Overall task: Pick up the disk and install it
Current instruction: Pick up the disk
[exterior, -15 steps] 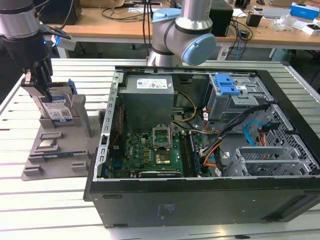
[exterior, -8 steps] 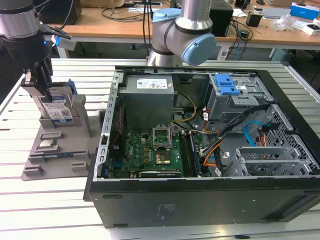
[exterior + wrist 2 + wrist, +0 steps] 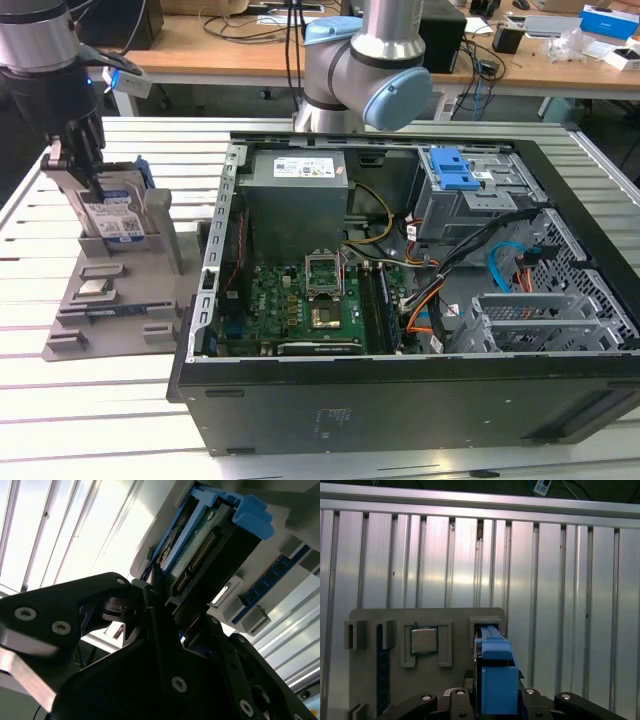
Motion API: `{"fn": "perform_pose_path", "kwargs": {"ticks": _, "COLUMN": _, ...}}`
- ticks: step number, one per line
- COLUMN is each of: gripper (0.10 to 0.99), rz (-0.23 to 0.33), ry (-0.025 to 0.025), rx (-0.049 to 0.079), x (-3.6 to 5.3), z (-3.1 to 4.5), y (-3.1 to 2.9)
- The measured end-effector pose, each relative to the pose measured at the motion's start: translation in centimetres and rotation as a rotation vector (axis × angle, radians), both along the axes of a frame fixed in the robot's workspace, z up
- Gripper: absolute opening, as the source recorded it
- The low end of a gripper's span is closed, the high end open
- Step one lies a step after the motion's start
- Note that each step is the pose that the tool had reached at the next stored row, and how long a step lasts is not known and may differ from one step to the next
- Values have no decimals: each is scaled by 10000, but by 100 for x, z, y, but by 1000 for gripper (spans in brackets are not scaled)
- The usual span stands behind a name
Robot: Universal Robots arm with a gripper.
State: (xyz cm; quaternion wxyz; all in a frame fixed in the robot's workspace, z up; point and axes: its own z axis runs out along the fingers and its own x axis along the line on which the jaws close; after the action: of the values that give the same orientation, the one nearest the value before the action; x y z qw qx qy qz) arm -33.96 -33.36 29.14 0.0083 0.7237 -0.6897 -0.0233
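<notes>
The tool (image 3: pixel 86 165) is gripping the upper end of the disk (image 3: pixel 112 218), its fingers (image 3: pixel 530 700) pressing on either side of the blue frame in the first wrist view. The disk is standing upright in a slot of the grey holder (image 3: pixel 120 290). The holder is lying near the worktop (image 3: pixel 100 400) edge at the exterior view's left, beside the open computer case (image 3: pixel 400 400).

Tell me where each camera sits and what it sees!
Exterior view: off the arm, looking down on the open computer case, the grey holder, the disk; arm and gripper show.
First wrist view: on the wrist, facing holder and disk; gripper shows.
Second wrist view: on the wrist, close beside the disk; gripper shows.
All share the disk.
</notes>
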Motion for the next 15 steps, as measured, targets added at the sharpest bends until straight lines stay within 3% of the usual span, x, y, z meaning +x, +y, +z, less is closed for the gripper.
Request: {"fn": "perform_pose_path", "kwargs": {"ticks": 15, "gripper": 365, "rz": 0, "ry": 0, "rx": 0, "x": 2, "z": 197, "y": 15}}
